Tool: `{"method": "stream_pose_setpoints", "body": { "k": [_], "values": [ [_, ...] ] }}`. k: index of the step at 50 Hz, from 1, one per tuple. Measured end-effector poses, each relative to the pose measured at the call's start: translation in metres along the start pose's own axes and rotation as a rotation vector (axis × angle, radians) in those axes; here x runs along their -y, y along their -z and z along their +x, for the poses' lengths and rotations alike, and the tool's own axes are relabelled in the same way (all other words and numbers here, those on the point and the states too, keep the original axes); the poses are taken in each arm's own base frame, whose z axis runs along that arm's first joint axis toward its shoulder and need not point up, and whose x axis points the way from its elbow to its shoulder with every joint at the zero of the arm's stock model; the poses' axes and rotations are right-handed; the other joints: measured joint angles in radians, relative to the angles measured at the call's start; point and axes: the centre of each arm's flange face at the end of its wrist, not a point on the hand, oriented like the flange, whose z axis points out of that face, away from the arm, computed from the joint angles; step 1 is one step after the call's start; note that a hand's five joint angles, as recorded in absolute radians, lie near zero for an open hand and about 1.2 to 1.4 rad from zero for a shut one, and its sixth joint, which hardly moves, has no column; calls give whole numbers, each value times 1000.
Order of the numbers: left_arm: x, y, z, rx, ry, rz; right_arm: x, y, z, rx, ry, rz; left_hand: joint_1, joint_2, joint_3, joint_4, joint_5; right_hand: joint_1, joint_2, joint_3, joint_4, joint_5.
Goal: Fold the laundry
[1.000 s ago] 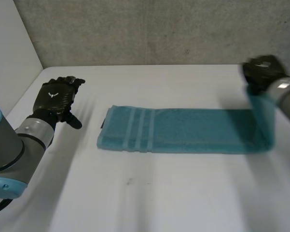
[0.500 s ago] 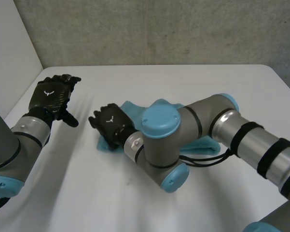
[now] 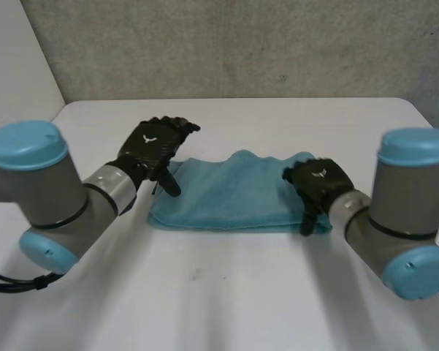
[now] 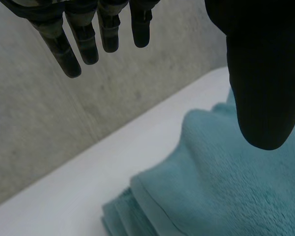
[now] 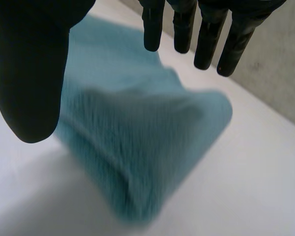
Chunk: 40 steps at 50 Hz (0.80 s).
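A teal towel [image 3: 230, 191] lies folded in half on the white table [image 3: 226, 292], its top layer rumpled. In the head view my left hand [image 3: 152, 146] hovers over the towel's left end, fingers straight, thumb pointing down. Its own wrist view has straight fingers [image 4: 88, 39] and thumb above the towel's [image 4: 226, 187] layered edge, nothing between them. My right hand [image 3: 318, 184] is at the towel's right end, open. In the right wrist view the fingers [image 5: 201, 34] and thumb stand apart above the towel's [image 5: 137, 142] folded end, holding nothing.
A grey wall [image 3: 234, 44] runs along the table's far edge. A white panel [image 3: 14, 102] stands at the left. Both arms' elbows bulk low over the table's front corners.
The right hand carried the towel's right end over to the left, let it go and drew back to the right end. The left hand moved in to the towel's left end.
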Motion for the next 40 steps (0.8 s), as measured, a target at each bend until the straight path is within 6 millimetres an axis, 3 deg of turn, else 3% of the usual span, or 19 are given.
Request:
{"method": "stream_pose_setpoints", "body": {
  "k": [7,8,12,17,20,23,24,26,31,33,34,35,36,40],
  "values": [
    [-26,-22,-3,-7,-4,-86,-37,-2,14,-19,-29,-16,0,0,0,0,0,341,405,389,387,354],
    [-31,-24,-5,0,-15,-100,-42,-4,16,-26,-29,-12,0,0,0,0,0,444,529,528,527,492],
    [-45,-26,-11,37,-51,-142,-49,-8,22,-46,-25,-6,0,0,0,0,0,634,813,819,830,785],
    [-57,-18,-17,102,-85,-202,-53,-15,32,-81,3,-1,0,0,0,0,0,665,890,917,926,870],
    [-58,-7,-17,129,-92,-229,-45,-18,41,-113,50,24,0,0,0,0,0,665,890,918,928,870],
    [-51,11,-13,142,-94,-239,-21,-20,52,-155,148,85,0,0,0,0,0,694,902,918,928,876],
    [-51,11,-13,142,-94,-239,-21,-20,52,-155,148,85,0,0,0,0,0,694,902,918,928,876],
    [-41,23,-9,144,-94,-229,10,-19,51,-177,250,156,0,0,0,0,0,694,903,918,928,879],
    [-22,39,-6,151,-94,-193,56,-18,21,-133,359,263,0,0,0,0,0,707,913,920,929,883],
    [-14,44,-6,157,-95,-177,72,-19,-5,-78,396,303,0,0,0,0,0,717,914,920,929,884],
    [-7,49,-7,164,-97,-160,81,-19,-35,-10,428,332,0,0,0,0,0,717,914,920,929,884],
    [-4,51,-7,168,-97,-154,84,-18,-49,24,442,344,0,0,0,0,0,717,914,920,929,884],
    [-4,51,-7,168,-97,-154,84,-18,-49,24,442,344,0,0,0,0,0,717,914,920,929,884],
    [8,59,-12,201,-100,-128,75,-13,-124,222,525,372,0,0,0,0,0,718,914,920,929,888]
  ]
}}
